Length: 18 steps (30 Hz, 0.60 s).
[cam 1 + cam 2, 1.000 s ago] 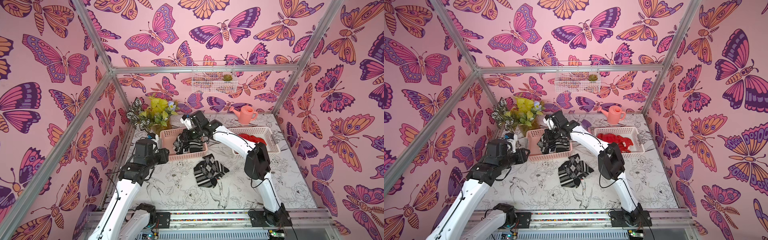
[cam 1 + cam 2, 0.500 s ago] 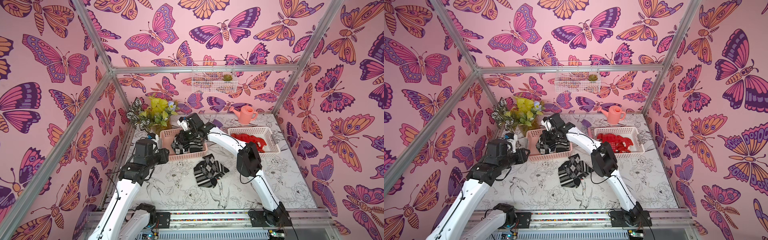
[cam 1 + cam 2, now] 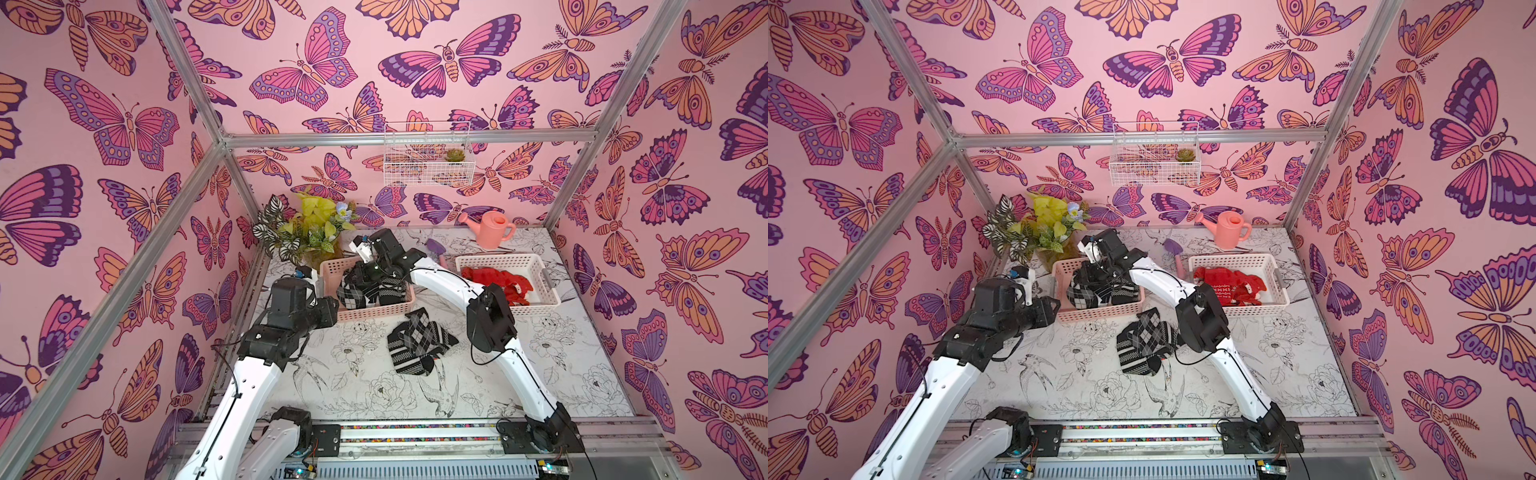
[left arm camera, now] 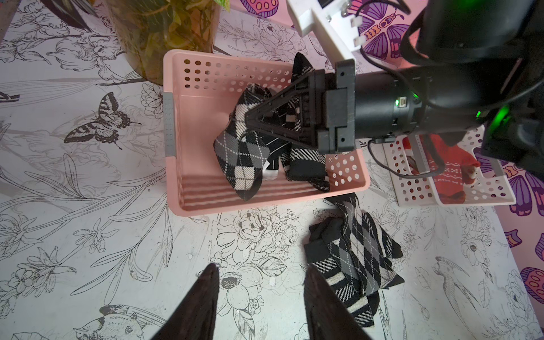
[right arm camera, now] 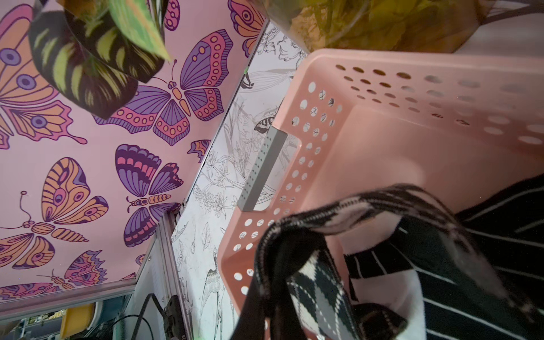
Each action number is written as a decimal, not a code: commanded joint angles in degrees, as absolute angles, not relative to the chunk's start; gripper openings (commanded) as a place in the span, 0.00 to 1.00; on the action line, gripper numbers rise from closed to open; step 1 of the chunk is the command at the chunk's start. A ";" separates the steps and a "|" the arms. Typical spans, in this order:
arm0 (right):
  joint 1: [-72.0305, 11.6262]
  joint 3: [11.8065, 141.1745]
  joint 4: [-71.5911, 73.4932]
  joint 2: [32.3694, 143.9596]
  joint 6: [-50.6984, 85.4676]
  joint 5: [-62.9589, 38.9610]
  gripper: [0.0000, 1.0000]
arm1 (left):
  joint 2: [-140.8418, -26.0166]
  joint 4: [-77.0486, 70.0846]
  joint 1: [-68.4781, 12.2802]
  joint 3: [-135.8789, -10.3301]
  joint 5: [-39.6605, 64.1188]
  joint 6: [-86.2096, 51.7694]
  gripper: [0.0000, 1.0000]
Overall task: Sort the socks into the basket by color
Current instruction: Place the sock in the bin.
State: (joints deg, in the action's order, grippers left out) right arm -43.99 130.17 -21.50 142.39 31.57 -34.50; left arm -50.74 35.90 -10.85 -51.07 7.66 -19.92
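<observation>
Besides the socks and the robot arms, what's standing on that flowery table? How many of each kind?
Baskets: 2, the pink basket and the white basket
Watering can: 1
Potted plant: 1
Purple shovel: 1
Total: 5

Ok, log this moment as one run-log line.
right gripper: shut on argyle sock over pink basket | left gripper: open, empty, above table | table: black-and-white sock pile unsorted | white basket: red socks

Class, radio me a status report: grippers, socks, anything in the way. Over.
Left gripper open, empty. Right gripper shut on argyle sock over pink basket. Black-and-white sock pile on table. Potted plant beside basket, not blocking.
</observation>
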 commanded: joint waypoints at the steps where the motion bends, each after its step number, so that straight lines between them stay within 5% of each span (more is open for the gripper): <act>1: -44.56 132.99 -19.99 144.42 32.82 -36.62 0.00 | -50.56 36.77 -10.95 -50.32 7.38 -19.00 0.49; 18: -45.44 134.94 -22.96 147.48 30.54 -35.54 0.06 | -50.81 36.66 -10.78 -50.28 7.60 -18.98 0.49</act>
State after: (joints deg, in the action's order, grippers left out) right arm -45.15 133.67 -20.88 146.52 32.56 -36.84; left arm -50.74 35.92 -10.85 -51.07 7.68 -19.90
